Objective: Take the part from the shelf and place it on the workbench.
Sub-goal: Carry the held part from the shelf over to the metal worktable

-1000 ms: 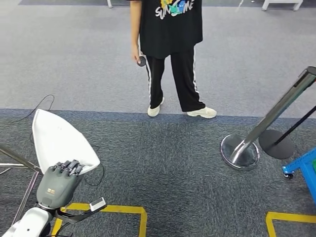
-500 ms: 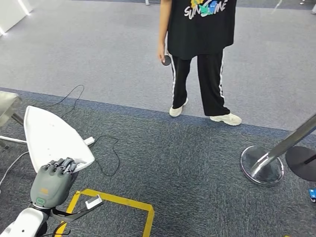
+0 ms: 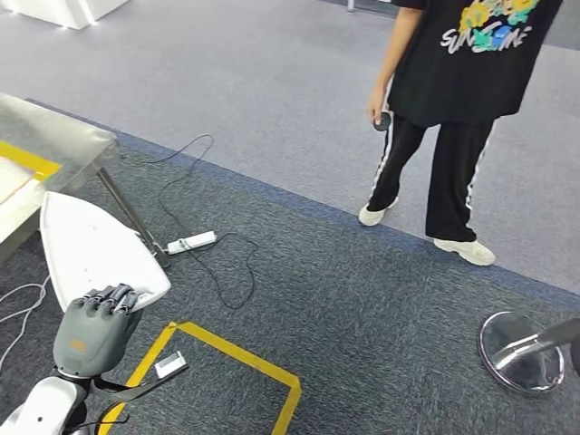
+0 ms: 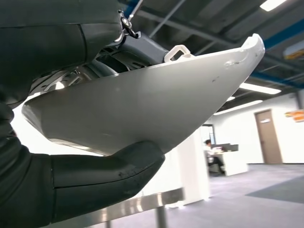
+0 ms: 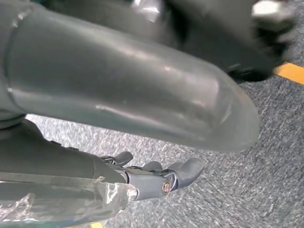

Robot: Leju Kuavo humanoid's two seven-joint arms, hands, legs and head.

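Note:
The part [image 3: 96, 249] is a white, pointed, shell-shaped panel, held low at the left of the head view. My left hand [image 3: 96, 331] grips its near edge, fingers curled over the top. In the left wrist view the thumb [image 4: 107, 175] presses under the part's [image 4: 150, 104] curved white underside. The workbench [image 3: 54, 136], with a silver top and yellow tape, stands at the far left just beyond the part. My right hand [image 5: 161, 178] hangs over grey carpet, its fingers straight and holding nothing.
A person [image 3: 465, 82] in black stands at the upper right, holding a small dark round thing [image 3: 384, 120]. A white power strip [image 3: 191, 242] and black cable lie on the carpet. Yellow floor tape [image 3: 232, 355] runs near my feet. A chrome post base [image 3: 523, 352] sits at the lower right.
The camera has swung left: the person and post base slid rightward in the picture and the workbench came into view at the left. My left hand still holds the part.

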